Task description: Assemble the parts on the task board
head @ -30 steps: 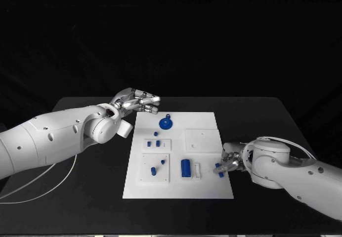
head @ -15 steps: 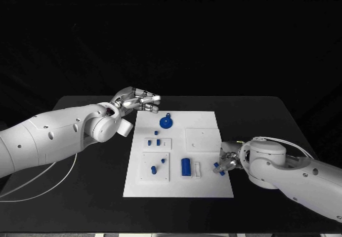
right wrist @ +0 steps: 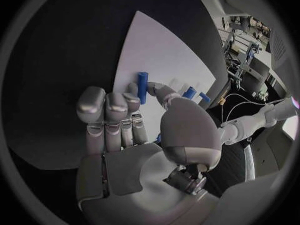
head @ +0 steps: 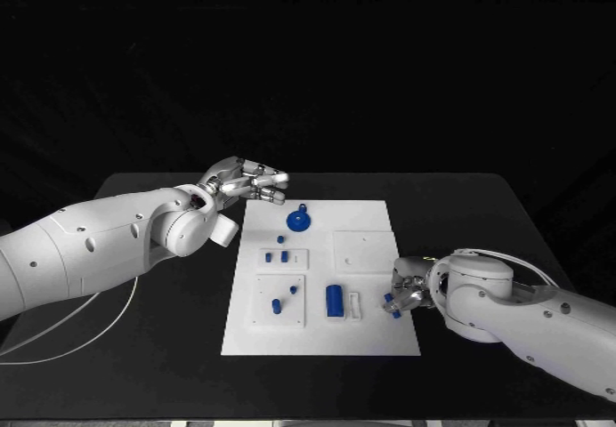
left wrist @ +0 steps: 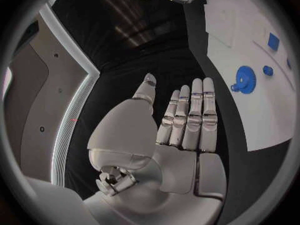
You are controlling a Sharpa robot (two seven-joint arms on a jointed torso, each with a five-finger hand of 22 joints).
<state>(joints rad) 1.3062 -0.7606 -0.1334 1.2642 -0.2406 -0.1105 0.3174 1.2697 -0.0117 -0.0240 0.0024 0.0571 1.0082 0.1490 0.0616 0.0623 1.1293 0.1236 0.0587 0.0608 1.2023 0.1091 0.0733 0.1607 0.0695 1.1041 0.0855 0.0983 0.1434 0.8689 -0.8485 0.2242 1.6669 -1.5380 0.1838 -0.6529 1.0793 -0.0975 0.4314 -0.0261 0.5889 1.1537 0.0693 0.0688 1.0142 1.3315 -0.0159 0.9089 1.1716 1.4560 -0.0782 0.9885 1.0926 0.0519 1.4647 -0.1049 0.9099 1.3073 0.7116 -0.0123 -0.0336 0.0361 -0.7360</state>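
Right hand point(head: 409, 294) work is centred at the near right edge of the task board point(head: 366, 218), where a small blue peg point(right wrist: 142, 87) is pinched between thumb and fingertips. For the step to be done well, the peg should be kept level and lined up over its long slot before it is pressed — no sideways force. Its remaining fingers are curled close. Beyond the board's far left corner, the left hand point(head: 247, 184) is held flat and empty — fingers straight, touching nothing.

A black table point(head: 167, 356) stands before a dark, unlit backdrop. The wrist views show pale wall panels point(left wrist: 31, 100) and cluttered equipment racks point(right wrist: 245, 50).
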